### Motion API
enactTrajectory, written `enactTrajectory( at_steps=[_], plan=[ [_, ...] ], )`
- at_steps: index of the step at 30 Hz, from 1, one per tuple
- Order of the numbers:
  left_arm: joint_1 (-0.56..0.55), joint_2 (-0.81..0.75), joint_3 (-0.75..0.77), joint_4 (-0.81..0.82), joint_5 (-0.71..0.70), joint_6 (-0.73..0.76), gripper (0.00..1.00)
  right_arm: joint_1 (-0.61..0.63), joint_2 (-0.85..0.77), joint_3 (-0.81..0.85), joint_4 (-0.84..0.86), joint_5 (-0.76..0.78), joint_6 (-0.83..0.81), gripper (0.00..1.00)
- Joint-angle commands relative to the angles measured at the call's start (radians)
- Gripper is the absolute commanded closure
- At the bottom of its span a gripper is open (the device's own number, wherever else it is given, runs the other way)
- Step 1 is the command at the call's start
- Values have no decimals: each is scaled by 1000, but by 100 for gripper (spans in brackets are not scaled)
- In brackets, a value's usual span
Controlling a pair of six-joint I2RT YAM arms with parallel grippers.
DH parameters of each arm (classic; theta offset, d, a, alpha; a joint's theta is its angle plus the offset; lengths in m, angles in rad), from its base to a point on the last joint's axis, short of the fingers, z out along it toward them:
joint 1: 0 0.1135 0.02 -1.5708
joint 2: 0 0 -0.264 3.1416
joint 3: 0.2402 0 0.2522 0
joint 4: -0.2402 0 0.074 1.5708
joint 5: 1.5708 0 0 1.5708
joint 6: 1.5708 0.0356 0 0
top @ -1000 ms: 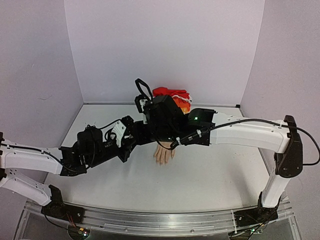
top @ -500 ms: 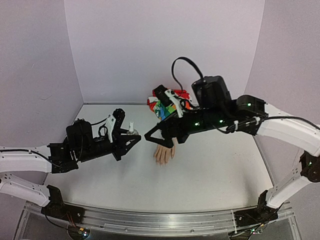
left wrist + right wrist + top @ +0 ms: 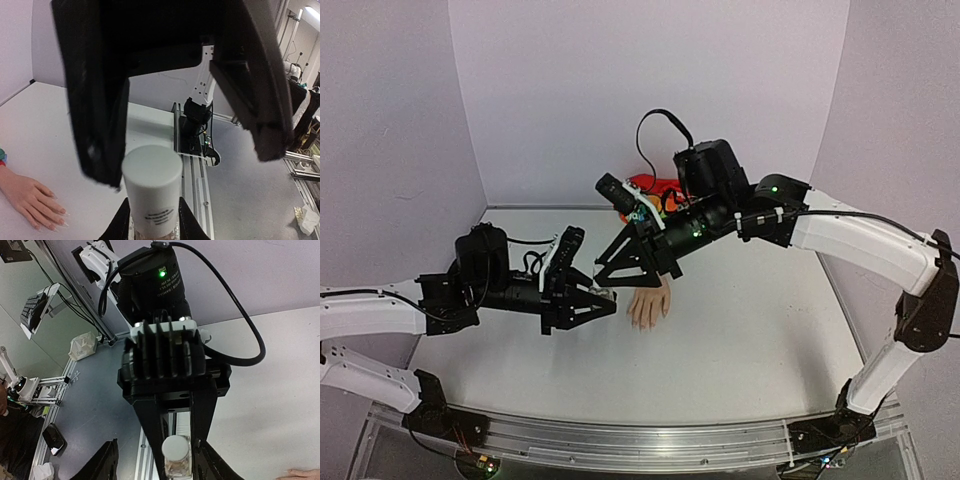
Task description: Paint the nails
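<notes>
My left gripper is shut on a small clear bottle with a white cap, held upright; the bottle also shows in the right wrist view. My right gripper is open, its black fingers on either side of the cap, the left one close to it. The pale fake hand lies palm down on the table just right of both grippers. Its nails are long and pale. The rainbow sleeve is mostly hidden behind the right arm.
The white table is walled by white panels at the back and sides. An aluminium rail runs along the near edge with the arm bases. A black cable loops above the right wrist.
</notes>
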Motion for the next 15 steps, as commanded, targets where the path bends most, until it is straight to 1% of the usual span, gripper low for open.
enactTrajectory(
  at_steps=[1,4,7,9,15],
  plan=[
    [5,11,57,9,116,-7,100,3,8,52,13,-105,-45,53],
    [5,22,70,-11,131,-1,100,3,6,45,13,-120,-45,57],
    [5,27,82,-31,139,10,100,3,12,37,13,-93,-41,54],
    [5,31,90,-43,141,14,100,3,22,46,11,-86,-33,54],
    [5,27,103,-77,140,28,100,3,49,57,11,-136,-23,69]
  ],
)
